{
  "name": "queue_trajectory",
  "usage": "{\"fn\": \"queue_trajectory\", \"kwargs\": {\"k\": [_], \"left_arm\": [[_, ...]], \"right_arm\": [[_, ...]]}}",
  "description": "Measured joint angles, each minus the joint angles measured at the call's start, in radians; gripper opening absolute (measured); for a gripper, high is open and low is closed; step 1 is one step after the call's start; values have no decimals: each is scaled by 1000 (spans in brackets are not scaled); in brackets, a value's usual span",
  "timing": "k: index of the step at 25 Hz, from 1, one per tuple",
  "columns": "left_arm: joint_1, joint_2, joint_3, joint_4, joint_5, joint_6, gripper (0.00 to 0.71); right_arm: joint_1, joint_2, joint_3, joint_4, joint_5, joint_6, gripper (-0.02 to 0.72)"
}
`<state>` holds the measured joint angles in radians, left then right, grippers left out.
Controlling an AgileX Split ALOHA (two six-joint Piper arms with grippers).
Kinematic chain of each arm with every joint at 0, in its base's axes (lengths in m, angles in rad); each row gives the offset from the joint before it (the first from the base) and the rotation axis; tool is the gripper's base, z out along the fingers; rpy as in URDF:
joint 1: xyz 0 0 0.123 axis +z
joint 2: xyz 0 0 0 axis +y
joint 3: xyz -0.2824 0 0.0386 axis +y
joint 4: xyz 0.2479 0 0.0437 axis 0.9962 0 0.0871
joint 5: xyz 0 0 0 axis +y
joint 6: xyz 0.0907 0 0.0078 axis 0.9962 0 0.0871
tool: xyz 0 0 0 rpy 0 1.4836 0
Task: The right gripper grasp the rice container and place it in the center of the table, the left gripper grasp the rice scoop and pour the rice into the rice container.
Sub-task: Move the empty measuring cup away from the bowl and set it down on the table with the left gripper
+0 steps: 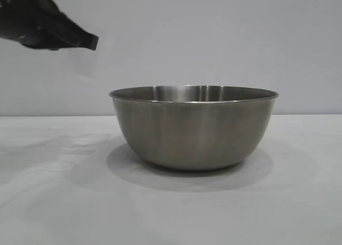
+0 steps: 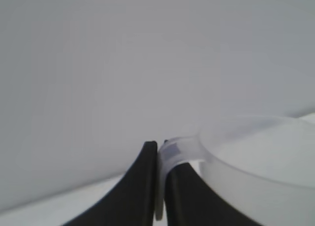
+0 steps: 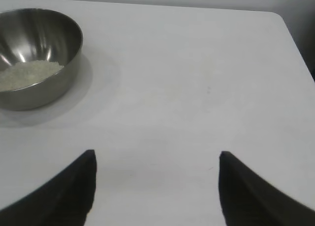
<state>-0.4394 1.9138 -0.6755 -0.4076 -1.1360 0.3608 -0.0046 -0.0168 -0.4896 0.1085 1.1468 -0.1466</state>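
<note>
The steel rice container (image 1: 192, 130) stands upright on the white table (image 1: 48, 202), in the middle of the exterior view. In the right wrist view the container (image 3: 56, 88) holds a heap of rice (image 3: 27, 73). My left gripper (image 1: 90, 41) is high up, to the left of the container. In its wrist view the left gripper (image 2: 160, 145) is shut on the loop handle of the clear rice scoop (image 2: 256, 167). My right gripper (image 3: 156, 159) is open and empty above bare table, well away from the container. It is out of the exterior view.
The table's far edge and corner (image 3: 275, 16) show in the right wrist view. A plain pale wall stands behind the table.
</note>
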Motion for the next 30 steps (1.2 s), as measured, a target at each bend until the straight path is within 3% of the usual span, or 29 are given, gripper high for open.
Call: {"fn": "queue_trajectory", "kwargs": {"k": [6,30], "left_arm": [[0,0,64,-48,0,-69,0],[0,221,64,-42,0,-202,0]], "right_arm": [[0,0,0,0,0,0,449],[0,0,0,0,0,0,449]]}}
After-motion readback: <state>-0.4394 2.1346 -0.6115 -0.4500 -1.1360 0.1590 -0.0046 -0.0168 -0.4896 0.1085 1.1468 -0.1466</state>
